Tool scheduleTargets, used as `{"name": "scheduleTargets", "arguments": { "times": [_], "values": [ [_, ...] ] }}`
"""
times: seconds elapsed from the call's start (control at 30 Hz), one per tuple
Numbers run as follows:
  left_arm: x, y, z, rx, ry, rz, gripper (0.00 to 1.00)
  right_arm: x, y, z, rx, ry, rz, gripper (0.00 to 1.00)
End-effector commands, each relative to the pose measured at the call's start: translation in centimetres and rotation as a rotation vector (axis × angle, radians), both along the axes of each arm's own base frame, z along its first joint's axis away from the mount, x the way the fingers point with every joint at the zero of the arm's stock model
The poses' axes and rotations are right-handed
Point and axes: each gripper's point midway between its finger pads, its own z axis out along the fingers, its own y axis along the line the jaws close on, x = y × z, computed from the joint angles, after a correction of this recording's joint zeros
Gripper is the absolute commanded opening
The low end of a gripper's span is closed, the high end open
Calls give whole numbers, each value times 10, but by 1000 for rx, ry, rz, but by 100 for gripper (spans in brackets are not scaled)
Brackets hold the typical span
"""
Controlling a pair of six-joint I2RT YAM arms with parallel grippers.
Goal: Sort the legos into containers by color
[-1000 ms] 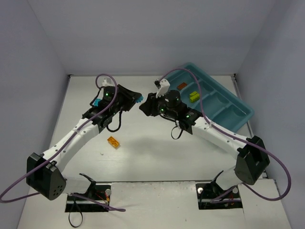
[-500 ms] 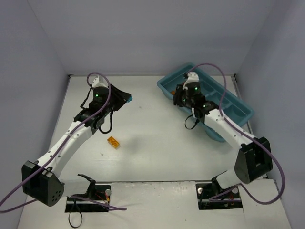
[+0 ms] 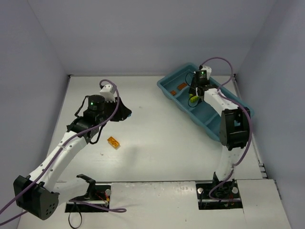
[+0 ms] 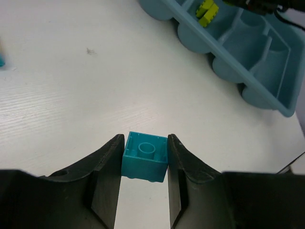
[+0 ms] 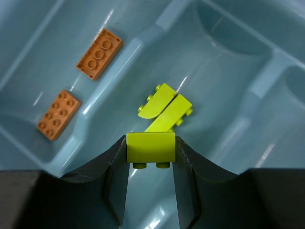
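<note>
My left gripper [image 4: 145,164] is shut on a cyan lego [image 4: 145,153], held above the white table left of centre [image 3: 125,113]. Over the teal tray [image 3: 239,110], my right gripper [image 5: 150,160] is shut on a lime lego [image 5: 150,147], hanging above the container second from the tray's far end. Two lime legos [image 5: 166,109] lie in that container, below the held one. In the end container beside it lie two brown-orange legos [image 5: 99,53] [image 5: 58,114]. A yellow-orange lego [image 3: 113,142] rests on the table near the left arm.
The tray [image 4: 268,88] lies slanted along the table's right side, with its two nearer containers showing nothing inside. Grey walls close in the table at the back and on both sides. A bit of cyan [image 4: 1,61] shows at the left wrist view's left edge.
The right arm swung from the table's middle out over the tray, carrying the lime lego. The left arm drew back toward the left and nearer, still holding the cyan lego.
</note>
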Motion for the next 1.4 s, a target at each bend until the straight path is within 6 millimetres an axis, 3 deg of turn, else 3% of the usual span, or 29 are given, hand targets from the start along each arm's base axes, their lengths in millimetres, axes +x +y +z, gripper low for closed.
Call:
{"name": "scheduleTargets", "arguments": {
  "times": [0.0,0.13,0.37,0.43,0.47,0.53,0.7,0.83,0.93,1.0,1.1,1.13,1.17,1.37],
  "values": [
    [-8,-7,22,42,-144,-131,0,25,1,29,21,-82,8,26],
    [-11,-10,22,71,-187,-187,0,33,11,35,47,-94,57,47],
    [-7,-17,24,105,-247,-260,2,20,23,75,75,-155,148,66],
    [-4,-21,23,112,-253,-276,3,14,31,76,98,-149,191,67],
    [-4,-23,24,112,-260,-291,4,8,33,87,116,-164,202,67],
    [-2,-27,23,130,-273,-312,5,-6,51,91,176,-157,291,65],
    [0,-40,26,183,-351,-377,8,-67,124,146,364,-209,619,62],
    [-2,-50,31,215,-413,-411,8,-114,167,174,508,-196,795,63],
    [8,-51,38,178,-399,-331,8,-143,197,178,552,-170,878,64],
    [24,-45,47,89,-318,-170,4,-163,217,167,528,-147,926,64],
    [37,-46,56,-89,-195,-2,0,-173,224,156,502,-172,918,61],
    [39,-47,56,-132,-163,27,0,-175,227,165,500,-224,914,60],
    [43,-49,54,-172,-127,62,0,-176,226,159,488,-226,903,59],
    [43,-60,53,-486,107,223,0,-187,233,168,408,-336,902,58]
  ]
}}
